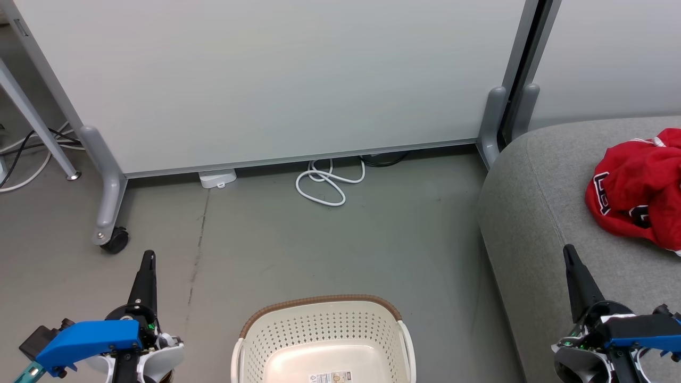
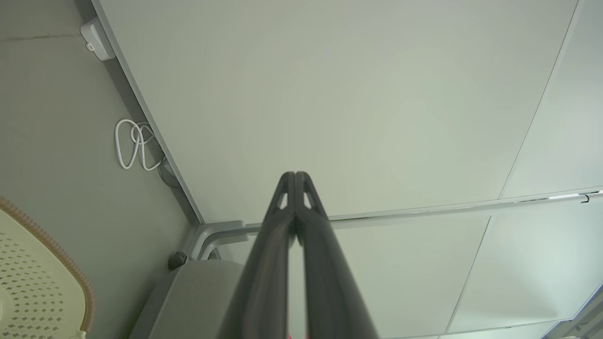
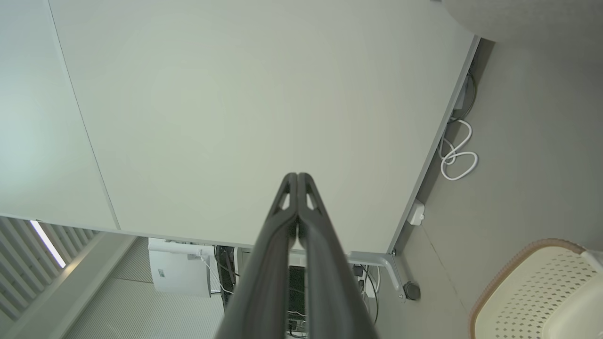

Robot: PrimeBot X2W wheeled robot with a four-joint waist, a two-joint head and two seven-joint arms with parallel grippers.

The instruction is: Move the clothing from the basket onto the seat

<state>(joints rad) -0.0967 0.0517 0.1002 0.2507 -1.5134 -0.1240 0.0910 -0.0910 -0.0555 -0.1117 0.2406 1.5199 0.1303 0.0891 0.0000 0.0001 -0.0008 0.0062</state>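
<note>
The red clothing (image 1: 638, 191) with dark-and-white lettering lies bunched on the grey seat (image 1: 532, 213) at the right of the head view. The cream basket (image 1: 324, 324) with its brown rim stands on the floor at the bottom centre, its inside bare apart from a label. My left gripper (image 1: 149, 256) is at the lower left beside the basket, fingers together and holding nothing, as the left wrist view (image 2: 295, 175) confirms. My right gripper (image 1: 568, 250) is at the lower right over the seat, below the clothing, also shut and empty, as seen in the right wrist view (image 3: 297, 176).
A pale partition panel (image 1: 276, 80) on castor legs (image 1: 109, 234) stands behind. A coiled white cable (image 1: 327, 183) and a white power box (image 1: 218, 178) lie at its foot. Grey floor (image 1: 346, 244) lies between the basket and the panel.
</note>
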